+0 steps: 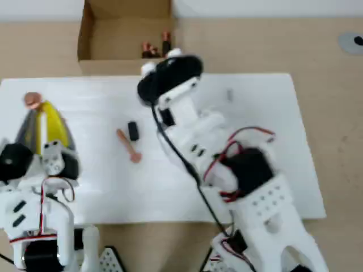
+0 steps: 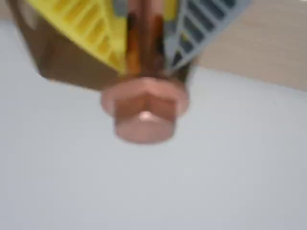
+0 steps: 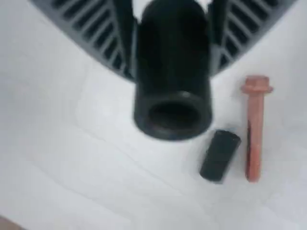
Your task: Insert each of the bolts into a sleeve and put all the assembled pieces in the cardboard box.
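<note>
I'd call this a robotics bench in a lab or hobby workshop: a plain light wooden table [image 1: 334,113] with a white sheet [image 1: 113,187] laid over it as a work mat. My left arm [image 1: 34,209] and right arm [image 1: 255,187] stand at its near edge, white plastic shells with red wires [image 1: 252,131] left bare, and an open cardboard box [image 1: 108,67] sits at the far side.

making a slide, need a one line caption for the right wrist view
Right gripper holds a black sleeve; a loose sleeve and copper bolt lie on the white sheet.
</note>
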Motion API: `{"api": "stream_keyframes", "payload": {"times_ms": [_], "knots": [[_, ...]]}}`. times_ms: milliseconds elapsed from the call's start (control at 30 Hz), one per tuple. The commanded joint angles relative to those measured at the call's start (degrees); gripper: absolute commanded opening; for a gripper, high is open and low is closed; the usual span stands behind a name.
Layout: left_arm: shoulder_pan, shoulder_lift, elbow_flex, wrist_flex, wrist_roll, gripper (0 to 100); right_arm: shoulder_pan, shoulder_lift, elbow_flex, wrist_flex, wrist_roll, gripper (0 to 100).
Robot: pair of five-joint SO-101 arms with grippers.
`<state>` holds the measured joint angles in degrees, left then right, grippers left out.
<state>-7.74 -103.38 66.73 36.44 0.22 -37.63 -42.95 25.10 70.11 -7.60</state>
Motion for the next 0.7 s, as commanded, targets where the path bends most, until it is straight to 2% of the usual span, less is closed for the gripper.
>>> {"api": "stream_keyframes", "payload": {"times_ms": [0, 100, 300, 600, 667], "knots": [[6.07, 0.40, 0.53, -1.67, 0.26, 1, -2.86, -4.35, 13.85, -16.00, 2.20, 1.0], [9.85, 0.40, 0.62, -1.67, 0.26, 1, -5.32, -7.34, 22.73, -26.46, 4.40, 1.0], [11.08, 0.40, 0.26, -1.58, 1.05, 1, -9.36, -16.92, 33.54, -41.05, 4.48, 1.0], [11.60, 0.40, -0.70, -1.32, 11.87, 1, -13.85, -31.87, 46.20, -45.80, 4.48, 1.0], [15.03, 0.40, -2.37, 0.79, 12.57, 1, -13.76, -33.98, 48.04, -46.51, 4.48, 1.0]]}}
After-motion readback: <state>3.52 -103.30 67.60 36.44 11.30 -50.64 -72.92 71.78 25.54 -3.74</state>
